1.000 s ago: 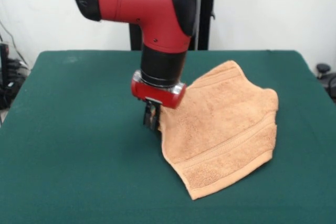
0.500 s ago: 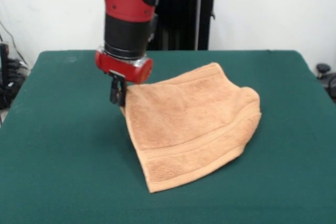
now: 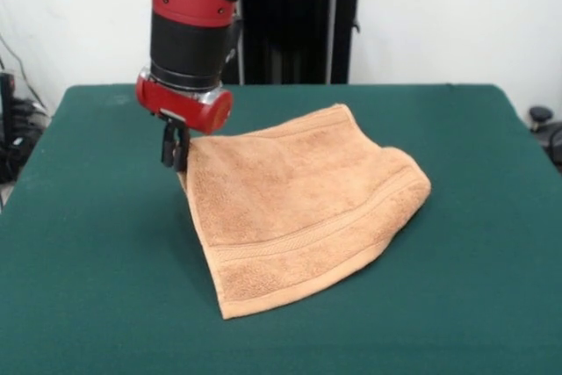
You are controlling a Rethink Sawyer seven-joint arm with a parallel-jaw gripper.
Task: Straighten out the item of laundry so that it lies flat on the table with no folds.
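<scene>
The tan terry towel (image 3: 299,208) lies on the dark green table (image 3: 88,261), spread from centre to right, with a woven band stripe running near its front hem. Its right end is still rolled over in a fold. My gripper (image 3: 175,154) is shut on the towel's left corner and holds that corner lifted a little above the table, left of centre. The red and black arm comes down from the top left.
The robot's black pedestal (image 3: 299,24) stands behind the table's far edge. A white wall is behind it. Cables and dark gear (image 3: 13,129) sit off the table's left side, and a dark object (image 3: 544,125) off its right side.
My gripper has moved left and toward the far side with the towel corner in it, dragging the whole towel leftward and opening it out wider.
</scene>
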